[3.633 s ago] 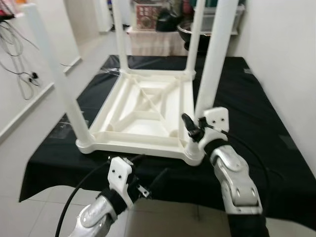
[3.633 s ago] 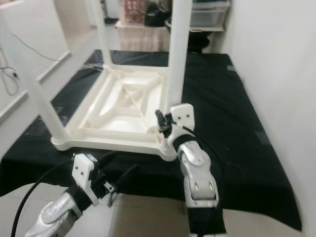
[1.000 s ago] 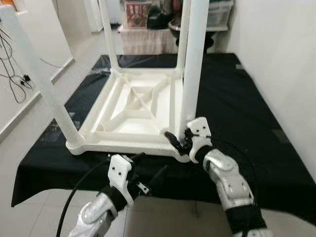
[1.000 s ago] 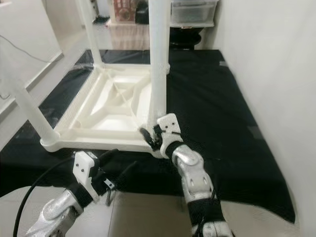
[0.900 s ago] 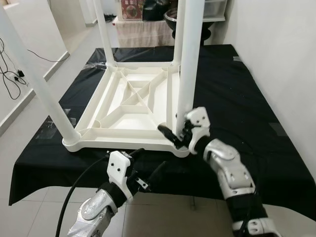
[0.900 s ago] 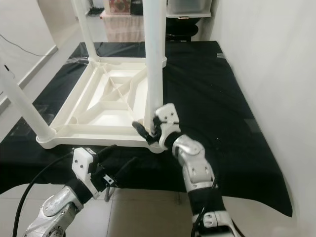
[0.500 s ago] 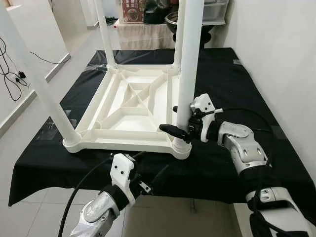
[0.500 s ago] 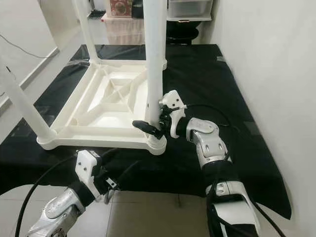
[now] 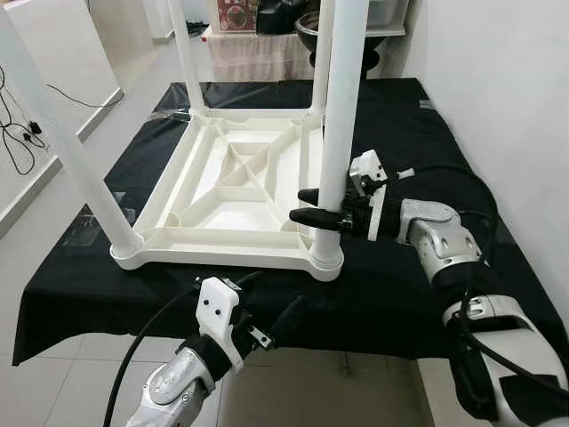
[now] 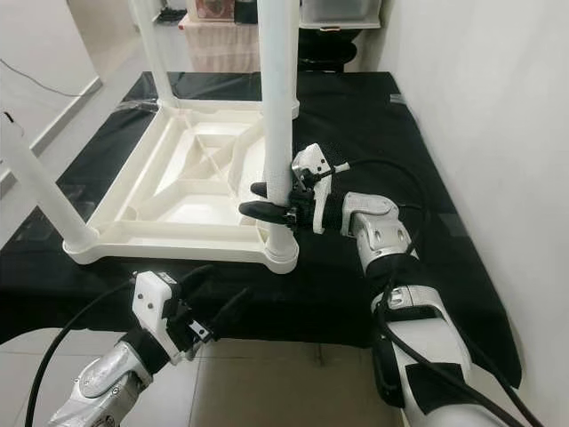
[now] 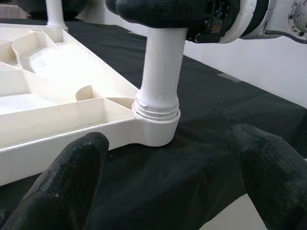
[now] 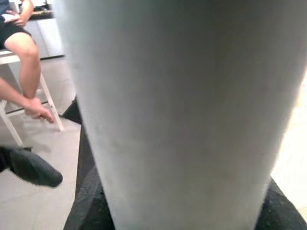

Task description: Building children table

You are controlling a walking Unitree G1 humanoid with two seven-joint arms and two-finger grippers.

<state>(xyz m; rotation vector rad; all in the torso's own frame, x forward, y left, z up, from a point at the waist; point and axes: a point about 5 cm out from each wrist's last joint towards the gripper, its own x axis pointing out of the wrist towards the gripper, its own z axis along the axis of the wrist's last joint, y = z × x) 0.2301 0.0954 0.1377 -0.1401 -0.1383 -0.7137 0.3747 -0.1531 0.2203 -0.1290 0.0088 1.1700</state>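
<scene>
I've got the upturned white plastic children's table [image 9: 236, 191] lying top-down on the black-draped worktop [image 9: 418, 156], nearer its left edge, legs pointing up. My right end effector [image 9: 318, 206] is clamped around the white cylindrical leg [image 9: 340, 107] at the tabletop's near right corner, one black finger on each side, just above the socket collar. In the right wrist view that leg is pressed right against the camera, and a seated person's arm [image 12: 26, 79] shows beside it. My left end effector [image 9: 267, 307] hovers off the worktop's near edge, fingers [image 11: 72, 179] spread apart, gripping nothing, facing that same corner.
</scene>
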